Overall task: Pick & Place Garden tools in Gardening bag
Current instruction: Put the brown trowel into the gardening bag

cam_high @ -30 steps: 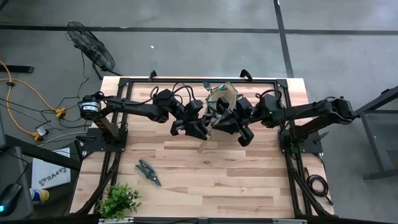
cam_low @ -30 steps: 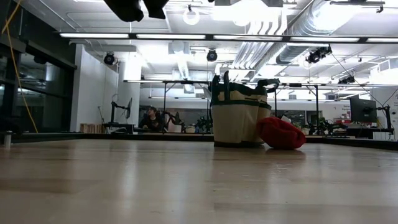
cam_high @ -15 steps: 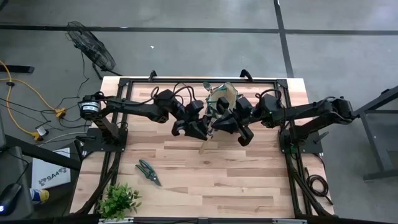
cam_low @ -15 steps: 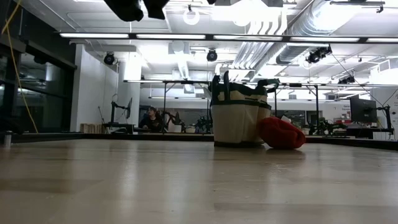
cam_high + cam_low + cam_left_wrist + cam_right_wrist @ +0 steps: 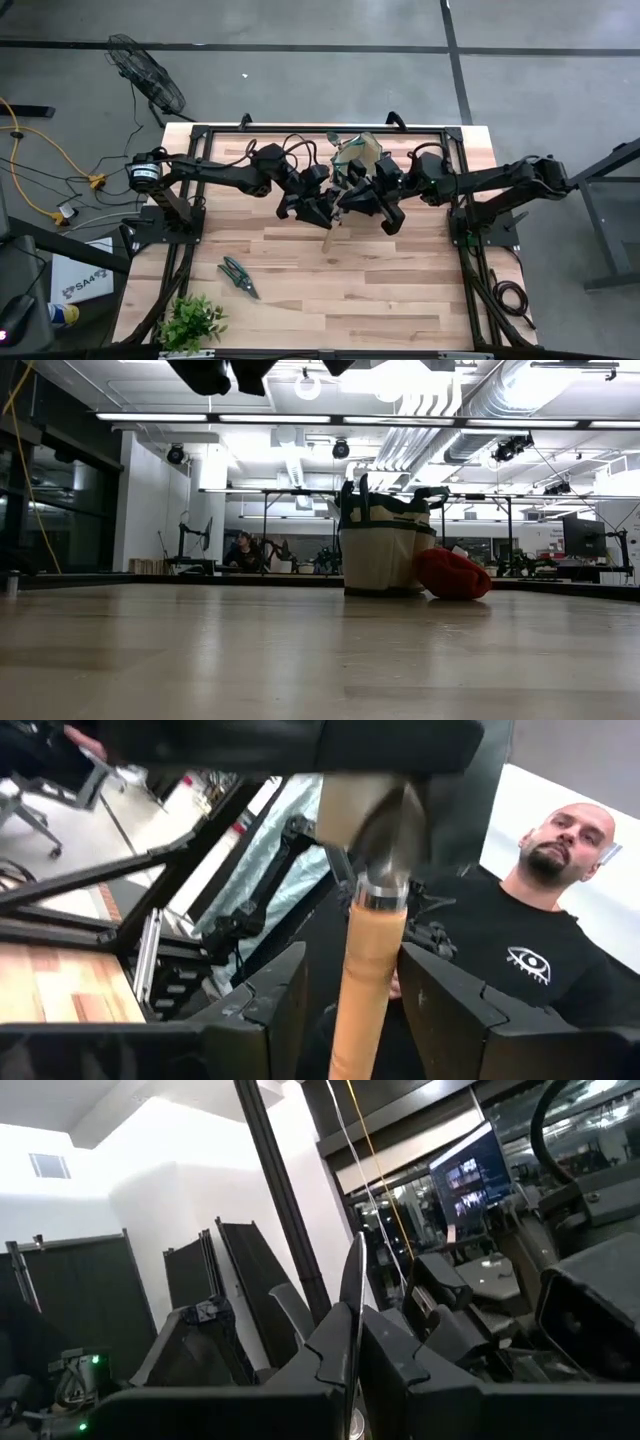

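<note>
Jaws of both grippers are met over the middle of the worktop (image 5: 400, 270), just in front of the gardening bag (image 5: 358, 156). The right gripper (image 5: 345, 200) is pinched on the thin metal blade of a wooden-handled tool (image 5: 365, 970), seen edge-on between its fingers (image 5: 385, 1365). The left gripper (image 5: 322, 212) is spread, its fingers (image 5: 270, 995) standing either side of the wooden handle without touching it; the handle's end hangs below both grippers. The bag is seen upright at the far side of the worktop, with a red bundle (image 5: 452, 573) touching its side. Green-handled shears (image 5: 238, 276) lie well apart, towards a leafy plant (image 5: 190, 322) at the near left corner.
</note>
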### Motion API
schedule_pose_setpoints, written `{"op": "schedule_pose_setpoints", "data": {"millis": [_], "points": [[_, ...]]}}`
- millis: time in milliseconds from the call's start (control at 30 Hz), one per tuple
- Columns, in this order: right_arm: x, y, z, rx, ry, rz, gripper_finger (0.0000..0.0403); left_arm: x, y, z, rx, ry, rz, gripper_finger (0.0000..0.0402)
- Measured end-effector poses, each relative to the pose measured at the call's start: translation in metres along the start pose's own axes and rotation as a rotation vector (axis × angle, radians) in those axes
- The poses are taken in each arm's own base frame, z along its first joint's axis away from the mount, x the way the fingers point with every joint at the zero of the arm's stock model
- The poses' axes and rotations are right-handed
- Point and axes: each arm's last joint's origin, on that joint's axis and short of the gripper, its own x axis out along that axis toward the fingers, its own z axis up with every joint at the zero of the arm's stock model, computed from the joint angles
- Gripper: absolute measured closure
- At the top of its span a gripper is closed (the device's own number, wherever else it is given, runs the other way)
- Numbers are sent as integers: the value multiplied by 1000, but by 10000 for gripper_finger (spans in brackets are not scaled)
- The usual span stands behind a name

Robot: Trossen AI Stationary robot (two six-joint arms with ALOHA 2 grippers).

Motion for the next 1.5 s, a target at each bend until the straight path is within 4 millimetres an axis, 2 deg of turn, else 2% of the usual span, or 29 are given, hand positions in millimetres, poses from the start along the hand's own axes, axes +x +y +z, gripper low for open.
{"op": "schedule_pose_setpoints", "data": {"millis": [200, 400, 700, 900, 1167, 1500], "points": [[-7, 4, 4, 20, 50, -61, 400, -2, 2, -1, -17, 36, -5, 250], [-17, 12, 13, 22, 73, -122, 400, -14, 8, 6, -24, 19, 30, 249], [-35, 28, 18, 35, 137, -356, 400, -34, 16, 18, -41, -8, 71, 249], [-48, 38, 16, 22, 142, -582, 400, -44, 20, 23, -40, -27, 99, 249], [-55, 40, 7, 6, 57, -960, 400, -60, 25, 31, -18, -35, 122, 249], [-71, 33, -2, -66, -61, -1369, 400, -101, 31, 46, -17, 26, 128, 249]]}}
